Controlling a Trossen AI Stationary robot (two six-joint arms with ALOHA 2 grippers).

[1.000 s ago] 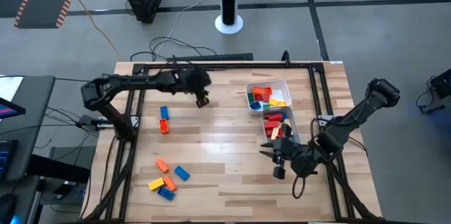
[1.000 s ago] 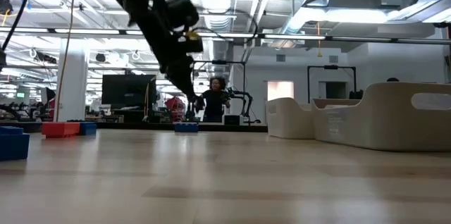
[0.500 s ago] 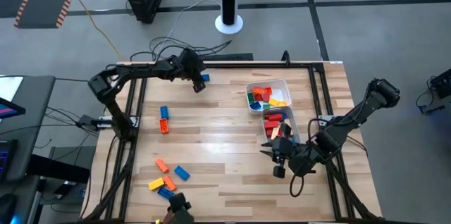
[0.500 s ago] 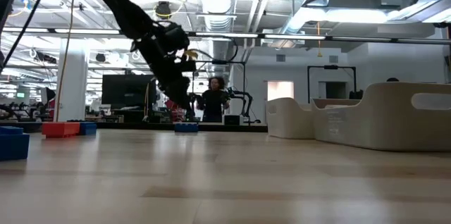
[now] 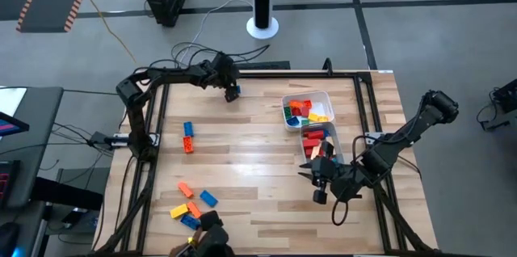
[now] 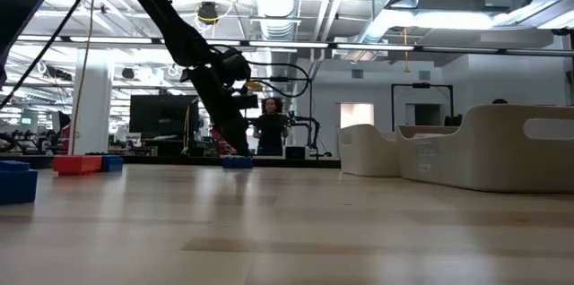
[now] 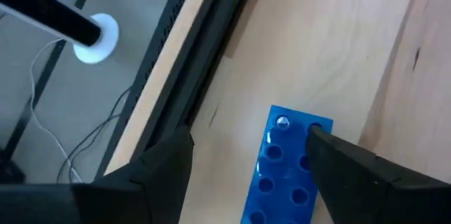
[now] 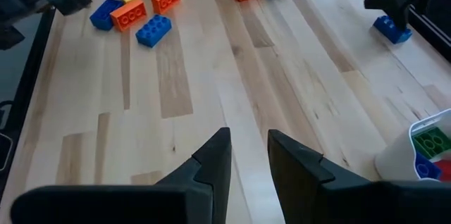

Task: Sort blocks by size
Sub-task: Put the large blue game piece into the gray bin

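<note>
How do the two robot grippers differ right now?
The left gripper is at the table's far edge with its fingers spread wide over a blue block; the right gripper hangs near the tubs, fingers nearly together, with nothing between them. Both are dark and two-fingered.

The wide middle of the table [image 5: 266, 168] is left free, and a gripper can be passed there without contact. Along the right side, the way is blocked by the white tub [image 5: 307, 109] and the clear tub [image 5: 321, 149], both filled with blocks. The right gripper [image 5: 315, 174] is kept just beside the clear tub. Near the front left, scattered blocks [image 5: 192, 201] are found.
</note>
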